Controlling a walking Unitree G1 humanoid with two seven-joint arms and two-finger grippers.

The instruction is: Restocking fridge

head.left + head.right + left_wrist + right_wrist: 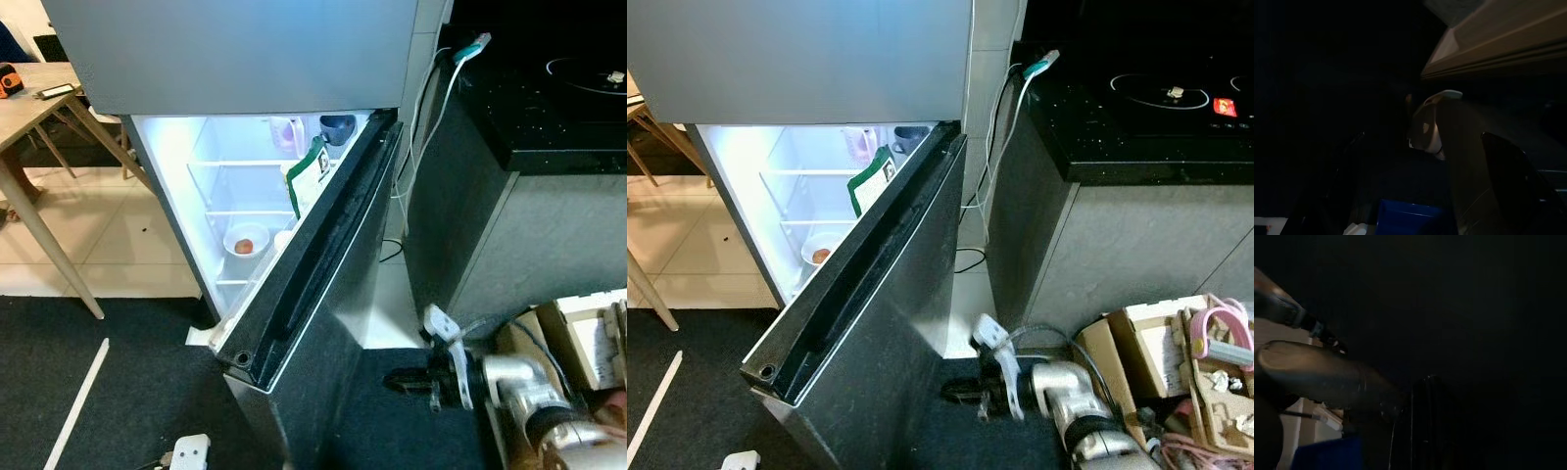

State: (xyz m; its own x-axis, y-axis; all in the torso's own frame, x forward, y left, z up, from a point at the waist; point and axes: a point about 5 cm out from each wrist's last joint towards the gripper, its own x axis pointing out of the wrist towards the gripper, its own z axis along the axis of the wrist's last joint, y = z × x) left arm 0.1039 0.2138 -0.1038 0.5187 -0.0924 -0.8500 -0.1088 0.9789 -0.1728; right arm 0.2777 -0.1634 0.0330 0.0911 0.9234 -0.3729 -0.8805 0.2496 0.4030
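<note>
Few items sit in the fridge (pixel 176 166) so far: a green pouch (pixel 306 176) in the door rack, a bowl (pixel 246 240) with something orange-red on a lower shelf, a pale bottle (pixel 285 134) and a dark cup (pixel 337 128) up top. The fridge door (pixel 313 294) stands ajar, so we judge restocking as barely begun, with most shelves still to fill. Our right tool (pixel 411 380) hangs low beside the door, away from the shelves; we cannot tell if its fingers are apart or together, nor if it carries anything. Cardboard boxes (pixel 1161 352) on the floor show fuller in the right eye view, maybe the stock source. Left eye view adds a wooden desk (pixel 29 108). Both wrist views are too dark to read; left tool state unclear too.
</note>
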